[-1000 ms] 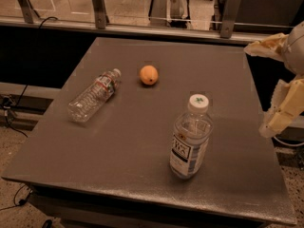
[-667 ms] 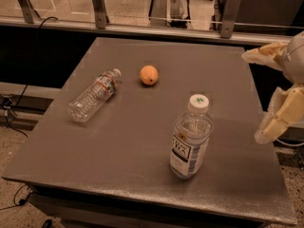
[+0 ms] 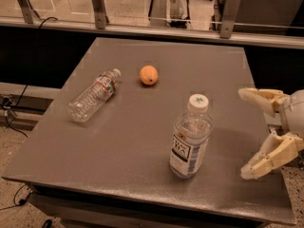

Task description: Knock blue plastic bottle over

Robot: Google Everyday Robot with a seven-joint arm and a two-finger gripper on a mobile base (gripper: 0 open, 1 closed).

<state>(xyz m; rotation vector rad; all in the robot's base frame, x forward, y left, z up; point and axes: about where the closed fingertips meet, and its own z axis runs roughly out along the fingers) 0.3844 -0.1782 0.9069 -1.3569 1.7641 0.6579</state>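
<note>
Plastic, clear with a little blue in it, makes up the blue plastic bottle (image 3: 191, 137). It is tall and stands straight up near the front edge of the bench (image 3: 142, 146), a bit closer to the front right corner. Its cap (image 3: 198, 101) is wide, round and white with a tiny green mark on top. Its label (image 3: 181, 151) is white and dark, and the words on it are too small to read.

The bench is flat, grey and dull, with a square shape.

The tool (image 3: 243, 133) hangs over the right edge of the bench, near the front right corner. Its two fingers (image 3: 260, 99) are pale, hard and knobbly. They are spread wide apart, one toward the back and one toward the front, with nothing between them. The tool is beside the blue plastic bottle but does not touch it. The arm behind the tool is cut off by the side of the picture.

A slim bottle (image 3: 92, 95) lies on its side near the left edge. It is clear and ribbed with a red band. A small, round, smooth orange (image 3: 148, 74) sits toward the back edge, near the slim bottle's cap.

Metal posts (image 3: 97, 6) stand behind the back edge. What lies past them is hard to make out. A black cord (image 3: 29, 56) hangs beyond the back left corner.
</note>
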